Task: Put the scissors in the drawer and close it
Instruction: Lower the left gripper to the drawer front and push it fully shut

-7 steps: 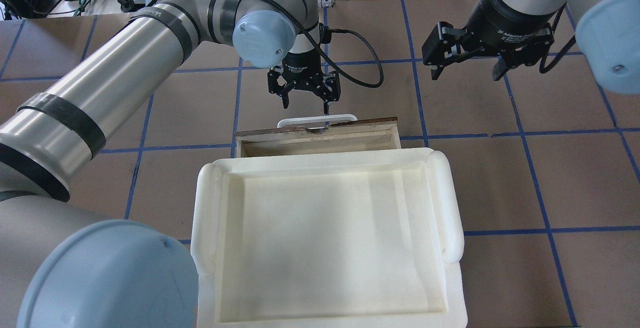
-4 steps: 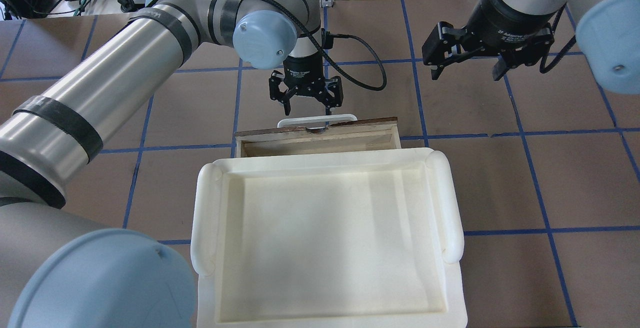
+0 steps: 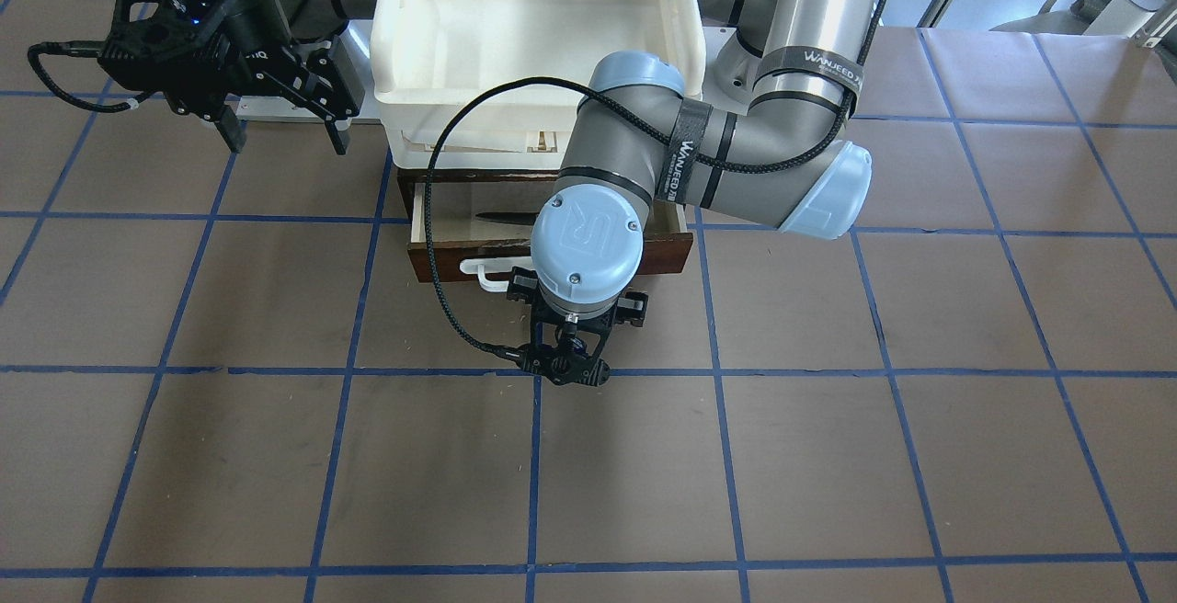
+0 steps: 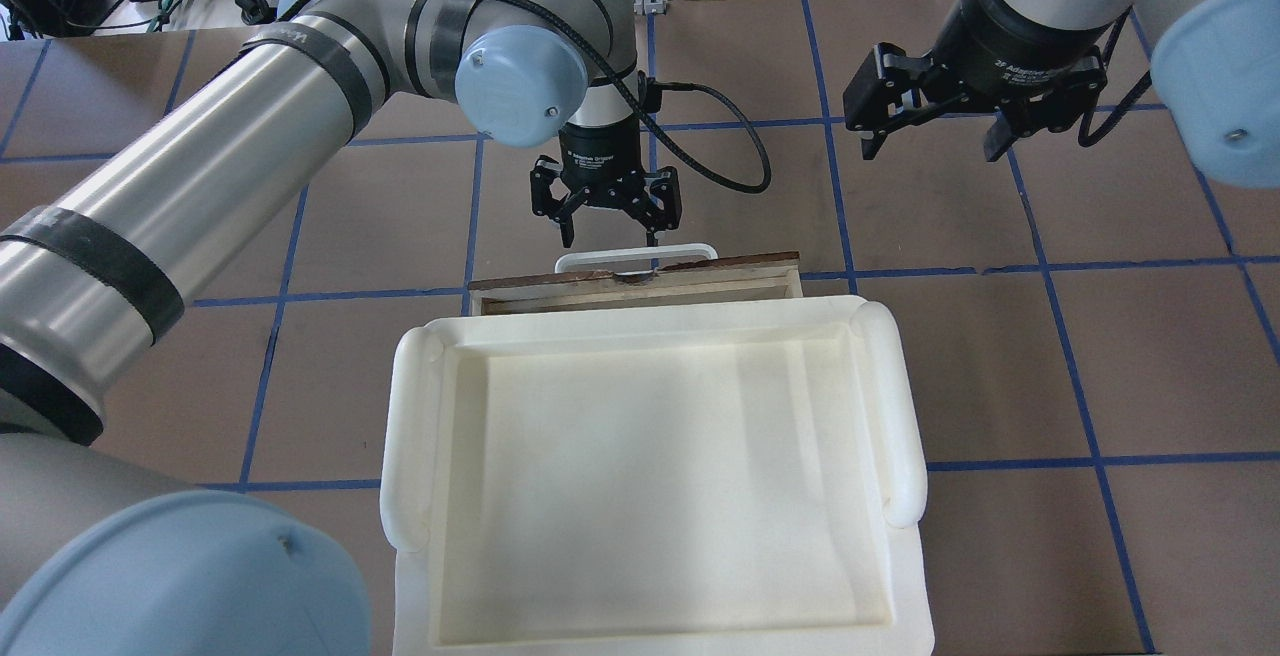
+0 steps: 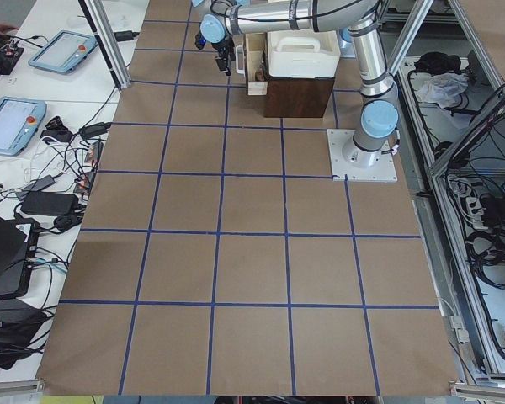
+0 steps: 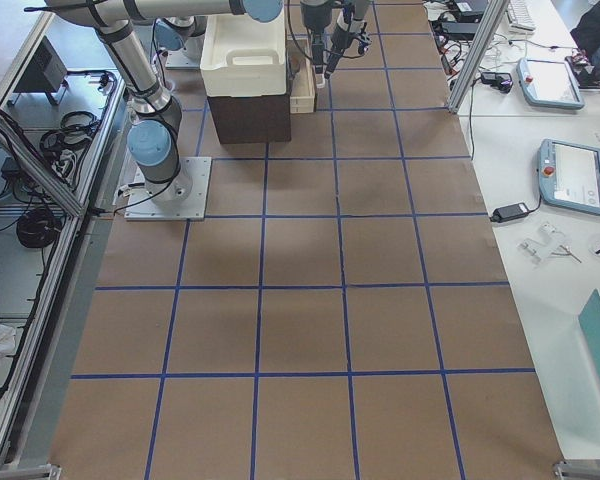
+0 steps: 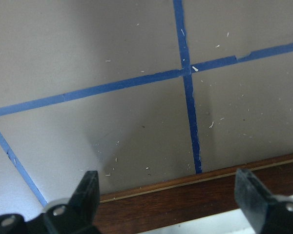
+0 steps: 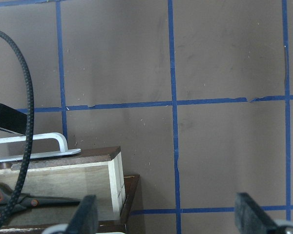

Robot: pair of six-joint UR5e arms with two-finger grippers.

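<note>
The drawer (image 3: 441,265) sticks partly out of a dark cabinet, its pale inside showing. The scissors (image 3: 504,217) lie in it; the right wrist view shows their blades and an orange-lined handle (image 8: 19,199). My left gripper (image 4: 610,234) is open and empty. Its fingertips point down right at the white bar handle (image 4: 636,258) on the far side of the brown drawer front (image 4: 720,266). In the left wrist view the drawer front (image 7: 185,200) shows between the fingers. My right gripper (image 4: 935,148) is open and empty, hovering to the drawer's far right.
A large white plastic tray (image 4: 420,436) sits on top of the cabinet, over the drawer. A black cable (image 4: 730,136) loops from the left wrist. The brown table has blue tape lines. Operator desks with tablets (image 6: 565,170) line one side of the table.
The left gripper has moved toward the robot, and the drawer front and handle have slid in with it. The drawer's open gap is narrower. The right arm has not moved.
</note>
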